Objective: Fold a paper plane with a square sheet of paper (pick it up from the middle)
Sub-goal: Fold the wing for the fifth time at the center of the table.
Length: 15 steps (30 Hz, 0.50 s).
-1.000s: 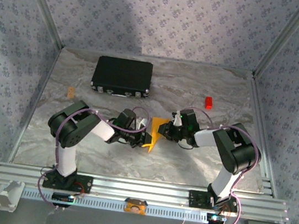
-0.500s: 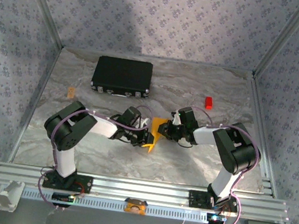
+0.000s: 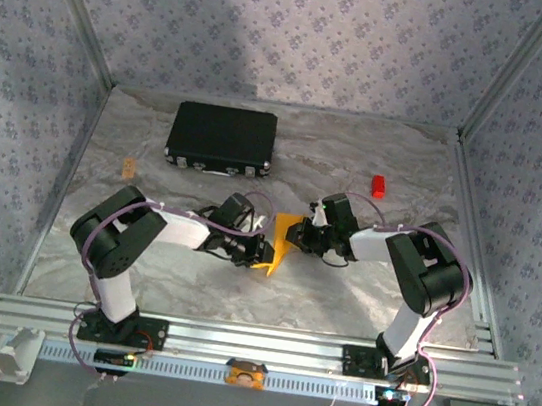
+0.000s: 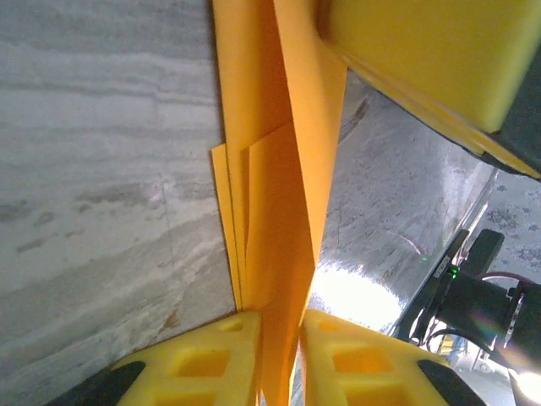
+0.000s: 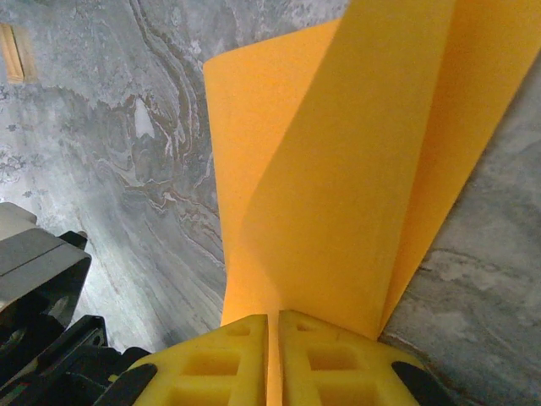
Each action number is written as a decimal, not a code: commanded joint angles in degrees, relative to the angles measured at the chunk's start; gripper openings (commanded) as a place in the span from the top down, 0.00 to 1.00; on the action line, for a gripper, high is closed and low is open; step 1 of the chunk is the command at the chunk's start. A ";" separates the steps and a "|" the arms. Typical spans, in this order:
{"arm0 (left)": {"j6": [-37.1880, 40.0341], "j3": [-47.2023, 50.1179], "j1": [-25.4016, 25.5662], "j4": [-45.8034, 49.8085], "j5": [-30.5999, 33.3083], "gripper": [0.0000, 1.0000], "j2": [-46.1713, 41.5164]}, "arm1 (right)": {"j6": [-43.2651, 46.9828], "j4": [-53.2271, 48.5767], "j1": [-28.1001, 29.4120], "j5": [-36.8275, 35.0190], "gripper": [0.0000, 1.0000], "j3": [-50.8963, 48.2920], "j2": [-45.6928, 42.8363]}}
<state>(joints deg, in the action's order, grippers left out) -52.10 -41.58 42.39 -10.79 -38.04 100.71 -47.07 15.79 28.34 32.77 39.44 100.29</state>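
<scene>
light, floppy paper (image 3: 282, 245), best held near its creases; right claw (image 5: 273, 320) pinches it, left claw (image 4: 281, 317) straddles it, grip unclear.

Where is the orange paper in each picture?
Top view: the orange paper is mid-table, between the left claw and the right claw.
Left wrist view: the orange paper runs from the top edge down the middle into the left claw.
Right wrist view: the orange paper spreads across the middle and upper right, pinched by the right claw at the bottom.
Shared landmark: the grey marbled table.
</scene>
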 commanded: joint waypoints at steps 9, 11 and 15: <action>1.03 0.89 -0.12 0.60 -3.41 0.87 -0.73 | 1.75 -6.91 1.02 -6.43 0.86 -0.86 3.75; 0.81 1.11 -0.12 -0.36 -3.71 0.85 -1.01 | 1.80 -7.00 1.10 -6.57 0.86 -0.72 3.94; 1.03 0.76 -0.18 -0.17 -2.20 0.83 -2.93 | 1.87 -7.09 1.19 -6.58 0.86 -0.78 3.70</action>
<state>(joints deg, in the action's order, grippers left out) -51.88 -41.41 42.39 -10.63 -39.75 100.47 -46.87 15.14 28.62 32.27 39.70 100.29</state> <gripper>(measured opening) 0.170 0.141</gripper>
